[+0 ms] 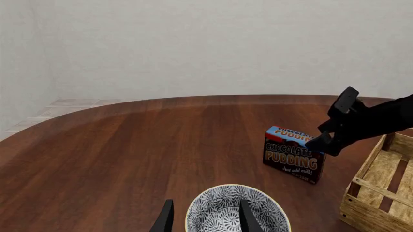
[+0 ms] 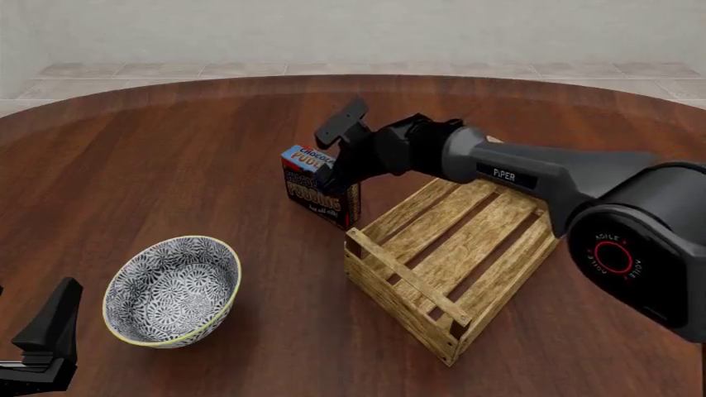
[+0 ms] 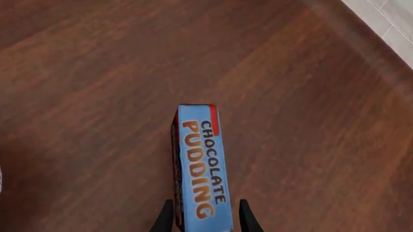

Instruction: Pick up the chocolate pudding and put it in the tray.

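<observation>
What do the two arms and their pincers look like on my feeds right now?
The right arm is dark grey, built of rounded links, with white "PiPER" lettering on the forearm and a red ring marked "AGILEX" on its large joint cap. Its right pincer is black, with flat angular fingers. The left pincer is black too, showing two slim tapered fingers. No cables show.

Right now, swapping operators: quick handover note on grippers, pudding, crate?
Right gripper: open, fingers straddling the near end of the chocolate pudding box, not visibly clamped.
Left gripper: open, holding nothing, parked beside the patterned bowl.
Pudding box stands upright on the table, just beyond the far left corner of the wooden crate; whether they touch is unclear.
Done: approach and alignment on the box.
Left: close on the box, lift, carry over the crate, release inside.
</observation>
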`<action>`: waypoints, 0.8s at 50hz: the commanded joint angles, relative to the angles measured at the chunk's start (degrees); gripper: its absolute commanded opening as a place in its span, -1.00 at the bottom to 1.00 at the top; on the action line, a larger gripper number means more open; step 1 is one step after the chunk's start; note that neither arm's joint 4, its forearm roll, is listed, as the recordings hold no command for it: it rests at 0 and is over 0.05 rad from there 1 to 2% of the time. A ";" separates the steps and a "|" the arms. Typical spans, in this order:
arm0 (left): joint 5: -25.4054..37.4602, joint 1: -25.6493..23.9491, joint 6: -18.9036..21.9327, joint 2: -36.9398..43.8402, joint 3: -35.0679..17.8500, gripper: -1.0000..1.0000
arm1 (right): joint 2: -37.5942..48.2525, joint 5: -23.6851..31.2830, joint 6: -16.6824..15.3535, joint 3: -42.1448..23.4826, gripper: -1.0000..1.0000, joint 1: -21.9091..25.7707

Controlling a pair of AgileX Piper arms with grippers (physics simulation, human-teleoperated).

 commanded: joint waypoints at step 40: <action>0.00 0.00 0.00 0.00 0.00 1.00 | 3.48 -0.80 1.65 -1.26 1.00 -0.56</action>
